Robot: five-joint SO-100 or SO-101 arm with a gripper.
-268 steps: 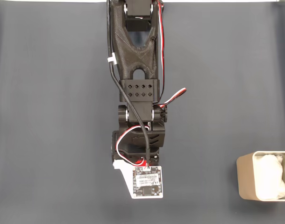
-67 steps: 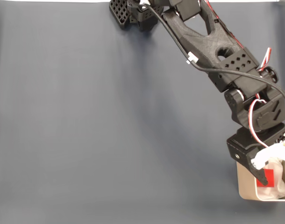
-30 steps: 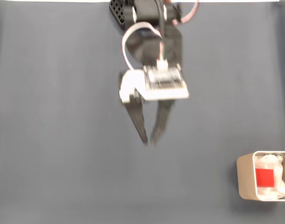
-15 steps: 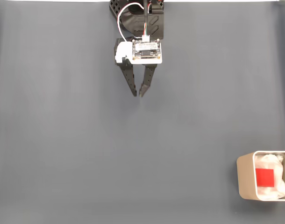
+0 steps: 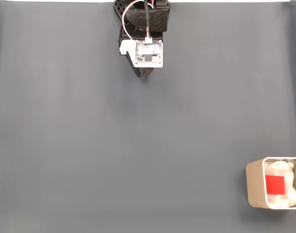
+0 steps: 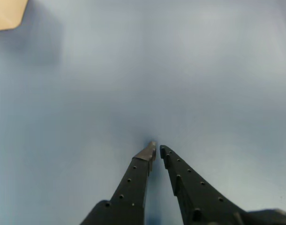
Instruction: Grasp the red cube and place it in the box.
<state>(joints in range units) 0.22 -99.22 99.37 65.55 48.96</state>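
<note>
In the fixed view the red cube [image 5: 274, 184] lies on white padding inside the beige box [image 5: 254, 187] at the lower right edge. My gripper [image 5: 144, 77] is far from it, folded back at the top centre under its white circuit board. In the wrist view the two black fingers [image 6: 136, 178] come up from the bottom edge, and my gripper [image 6: 157, 149] is shut with nothing between its tips. A beige corner of the box [image 6: 7, 11] shows at the top left of the wrist view.
A plain dark grey mat [image 5: 90, 145] covers the whole table. The arm's black base [image 5: 143, 12] stands at the top centre edge of the fixed view.
The arm has let go of the cube in the box and drawn back to the top centre. Over the last half second the fingers closed and the gripper tucked further toward the base.
</note>
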